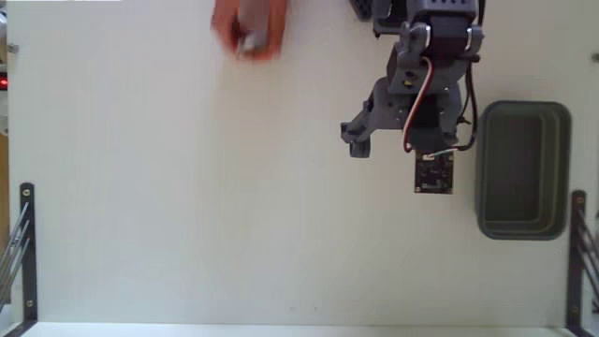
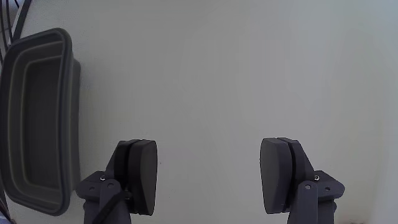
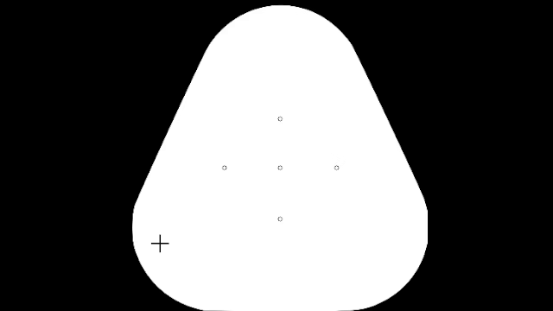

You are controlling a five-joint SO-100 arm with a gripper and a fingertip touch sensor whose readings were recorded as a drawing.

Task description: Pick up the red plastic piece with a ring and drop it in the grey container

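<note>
The task looks barely begun, judging from how things lie; in the fixed view a person's hand holding something is near the top edge of the white table [image 1: 187,206], left of centre, and it is blurred there, an orange-red smear with a pale spot in it, and the red plastic piece with a ring cannot be made out; the arm [image 1: 426,84] reaches down from the top edge further right, well apart from the hand, with the grey container [image 1: 522,168] just to its right in that view; the tub looks empty in both views, its dark floor bare; the wrist view shows the gripper [image 2: 208,177] with its two dark pads spread wide and only plain table between them, so it is released and grasps nothing; the container [image 2: 37,118] lies at the left edge of that view, close beside the left pad but not touching it, and the red piece does not appear there at all; so nothing is picked up yet and nothing is dropped; what is left, as I judge it, is the whole job: go to the piece, come down over it, close on it, carry it back and let it go above the tub.
</note>
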